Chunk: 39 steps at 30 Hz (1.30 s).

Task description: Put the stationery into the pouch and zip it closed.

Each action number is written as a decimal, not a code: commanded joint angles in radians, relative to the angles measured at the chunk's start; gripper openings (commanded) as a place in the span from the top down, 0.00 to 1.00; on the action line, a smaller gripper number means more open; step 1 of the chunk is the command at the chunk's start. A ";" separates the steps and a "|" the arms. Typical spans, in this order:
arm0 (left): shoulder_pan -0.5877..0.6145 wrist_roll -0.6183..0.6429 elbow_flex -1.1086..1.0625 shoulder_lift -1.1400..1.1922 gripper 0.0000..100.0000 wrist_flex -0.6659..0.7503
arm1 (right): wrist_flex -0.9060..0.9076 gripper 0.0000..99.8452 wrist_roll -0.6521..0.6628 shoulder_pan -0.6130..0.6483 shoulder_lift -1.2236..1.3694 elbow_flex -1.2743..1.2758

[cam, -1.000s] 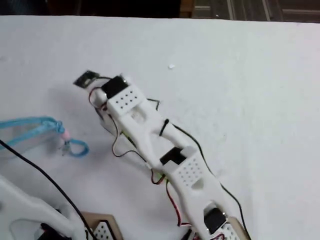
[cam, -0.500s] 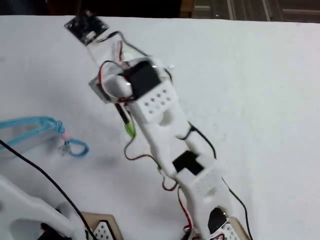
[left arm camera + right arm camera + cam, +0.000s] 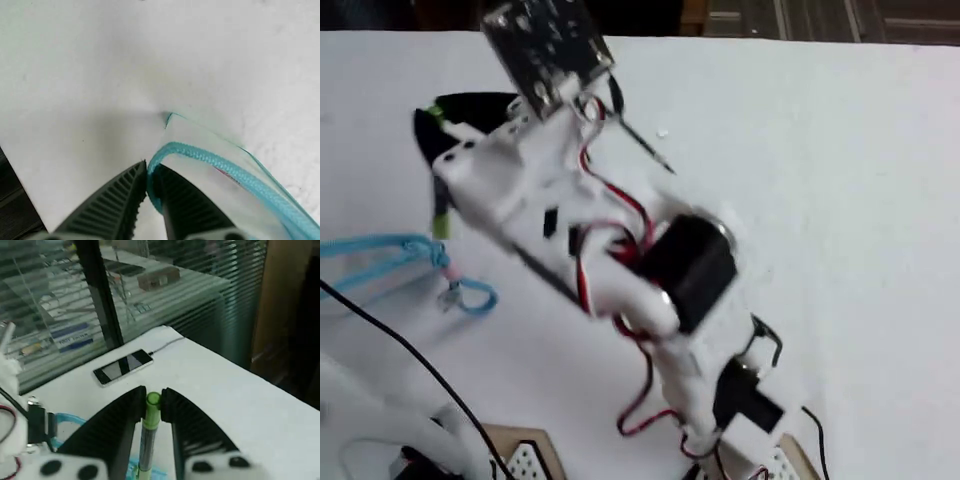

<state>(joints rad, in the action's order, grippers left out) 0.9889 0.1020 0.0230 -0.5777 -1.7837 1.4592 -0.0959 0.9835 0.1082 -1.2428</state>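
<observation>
The clear pouch (image 3: pixel 375 258) with a blue cord lies at the table's left; its pink-tagged zipper pull (image 3: pixel 450 285) and blue loop point toward the middle. In the left wrist view my left gripper (image 3: pixel 148 172) is shut on the blue cord of the pouch (image 3: pixel 220 167). My right arm is raised high over the table. Its gripper (image 3: pixel 435 128) hangs above and behind the pouch, shut on a green pen (image 3: pixel 441 212) that points down. The right wrist view shows that gripper (image 3: pixel 151 396) clamped on the green pen (image 3: pixel 146 437), with the pouch's blue cord (image 3: pixel 67 419) below.
The left arm's white body (image 3: pixel 365 420) and a black cable cross the front left corner. Red and black wires hang from the right arm. A phone (image 3: pixel 123 367) lies on the table's far part. The table's right half is bare white.
The right arm has risen from lying low on the table, lifted the green pen and swung up and left toward the pouch. The pouch has stayed put.
</observation>
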 commanded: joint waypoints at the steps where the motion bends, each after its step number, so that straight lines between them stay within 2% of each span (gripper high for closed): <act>1: 0.001 -0.009 0.000 0.002 0.98 -0.002 | -0.030 0.98 -0.006 0.031 -0.074 -0.035; 5: 0.001 -0.009 0.000 0.002 0.98 -0.002 | 0.036 0.98 0.034 0.065 -0.162 -0.035; 10: -0.001 -0.009 0.000 0.002 0.98 -0.002 | 0.317 0.98 0.064 0.104 -0.282 -0.023; 14: -0.001 -0.009 0.000 0.002 0.98 -0.002 | 0.314 0.98 0.066 0.082 -0.430 0.069; 17: -0.001 -0.009 0.000 0.002 0.98 -0.002 | 0.314 0.98 0.066 0.094 -0.559 0.264; 22: -0.004 -0.006 0.000 0.004 0.98 -0.002 | 0.289 0.98 0.066 0.093 -0.799 0.755; 25: -0.005 -0.005 0.000 0.008 0.98 -0.002 | 0.139 0.98 0.066 0.090 -0.931 1.036; 27: -0.005 -0.005 0.000 0.010 0.98 -0.002 | -0.036 0.98 0.066 0.090 -1.003 1.185; 33: -0.005 -0.005 0.000 0.010 0.98 0.000 | -0.762 0.98 0.074 0.090 -1.125 1.593; 36: -0.005 -0.005 0.000 0.010 0.98 0.000 | -1.030 0.98 0.095 0.090 -1.133 1.686; 39: -0.005 -0.005 0.000 0.010 0.98 0.000 | -1.164 0.98 0.101 0.107 -1.122 1.686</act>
<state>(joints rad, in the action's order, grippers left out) 0.9889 0.1020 0.0230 -0.5777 -1.7837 0.4803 -0.0100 1.0725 -1.0058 0.4388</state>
